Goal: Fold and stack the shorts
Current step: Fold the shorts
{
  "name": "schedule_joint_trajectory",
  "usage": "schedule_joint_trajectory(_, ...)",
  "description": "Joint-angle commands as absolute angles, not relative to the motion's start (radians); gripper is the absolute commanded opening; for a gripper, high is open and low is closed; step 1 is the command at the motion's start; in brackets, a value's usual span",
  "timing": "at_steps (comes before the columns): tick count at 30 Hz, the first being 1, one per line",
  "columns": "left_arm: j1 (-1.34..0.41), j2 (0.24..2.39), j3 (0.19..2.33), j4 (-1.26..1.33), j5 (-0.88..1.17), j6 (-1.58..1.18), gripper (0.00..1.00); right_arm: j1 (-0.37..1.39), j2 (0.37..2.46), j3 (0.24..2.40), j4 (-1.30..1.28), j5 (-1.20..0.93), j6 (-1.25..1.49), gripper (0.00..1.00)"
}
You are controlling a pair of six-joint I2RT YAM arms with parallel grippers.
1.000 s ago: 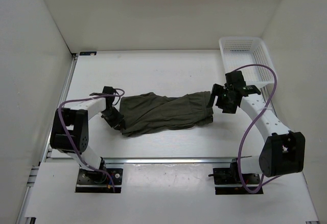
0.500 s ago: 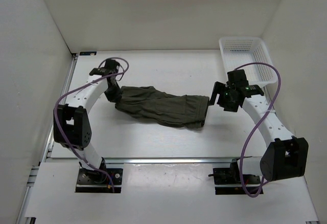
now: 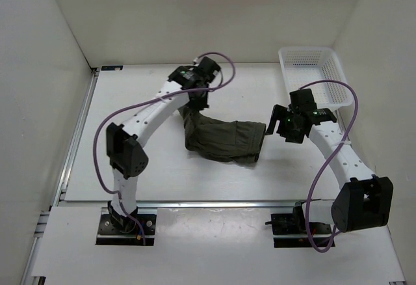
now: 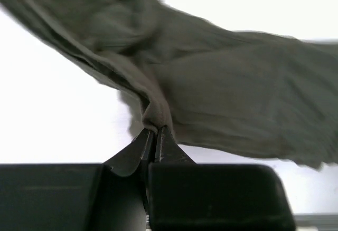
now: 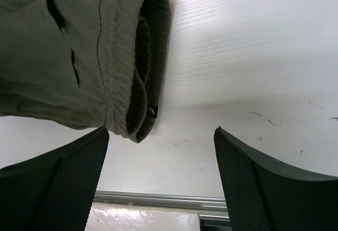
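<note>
The dark olive-green shorts (image 3: 224, 139) lie bunched in the middle of the table. My left gripper (image 3: 194, 107) is shut on their left end and holds it lifted above the table; in the left wrist view the fabric (image 4: 211, 88) hangs from the pinched jaws of that gripper (image 4: 155, 131). My right gripper (image 3: 276, 125) hovers open just past the shorts' right end. In the right wrist view the waistband (image 5: 132, 83) with a small label lies at upper left, outside the open right gripper (image 5: 161, 136).
A white mesh basket (image 3: 318, 77) stands at the back right corner, close behind my right arm. White walls enclose the table on three sides. An aluminium rail (image 3: 214, 203) runs along the near edge.
My left arm has swung from the table's left side up and rightward to the middle, dragging the shorts' left end with it and bunching the cloth. The right gripper has hardly moved.
</note>
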State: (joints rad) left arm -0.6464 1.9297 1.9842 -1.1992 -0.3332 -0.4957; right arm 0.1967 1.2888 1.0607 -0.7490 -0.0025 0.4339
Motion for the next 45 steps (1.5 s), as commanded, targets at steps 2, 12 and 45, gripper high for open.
schedule_joint_trajectory(2,-0.808,2.040,2.228,-1.310,-0.374,-0.433,0.10,0.189,1.240,1.083,-0.770,0.014,0.425,0.85)
schedule_joint_trajectory(12,-1.061,2.200,2.248,-1.234,-0.227,-0.544,0.10,0.179,1.239,1.029,-0.770,0.023,0.443,0.86)
schedule_joint_trajectory(45,-1.032,2.123,2.238,-1.068,-0.091,-0.644,0.10,0.179,1.594,0.844,-0.334,-0.291,0.540,0.04)
